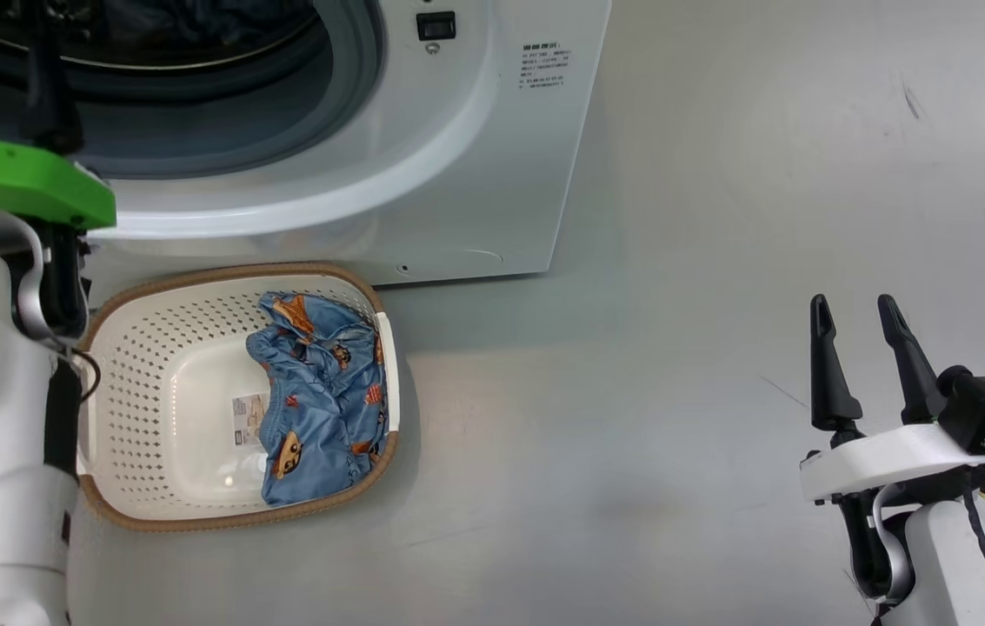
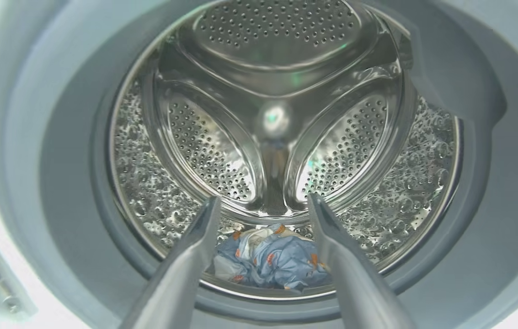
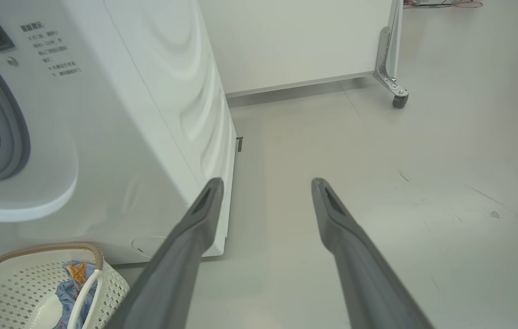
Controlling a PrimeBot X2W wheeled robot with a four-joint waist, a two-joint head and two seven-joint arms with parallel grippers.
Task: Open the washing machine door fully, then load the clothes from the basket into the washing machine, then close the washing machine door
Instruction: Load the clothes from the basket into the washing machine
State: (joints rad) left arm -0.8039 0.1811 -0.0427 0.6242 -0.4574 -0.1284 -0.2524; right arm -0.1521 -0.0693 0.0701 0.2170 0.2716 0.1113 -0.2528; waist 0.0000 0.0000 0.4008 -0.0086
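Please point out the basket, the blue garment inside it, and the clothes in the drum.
basket (image 1: 136, 348), head view, perforated left wall.
blue garment (image 1: 322, 400), head view, middle of the cloth.
clothes in the drum (image 2: 272, 265), left wrist view, blue fold of the bundle.

one washing machine (image 1: 492, 174) with one drum (image 2: 277, 114) and one basket (image 1: 136, 348) are shown. clothes (image 1: 318, 400) are counted as two bundles: one in the basket, a second bundle (image 2: 272, 265) in the drum. two grippers are shown, left gripper (image 2: 264, 197) and right gripper (image 1: 853, 303), two fingers (image 1: 827, 365) each. one castor (image 3: 399, 99) is seen.
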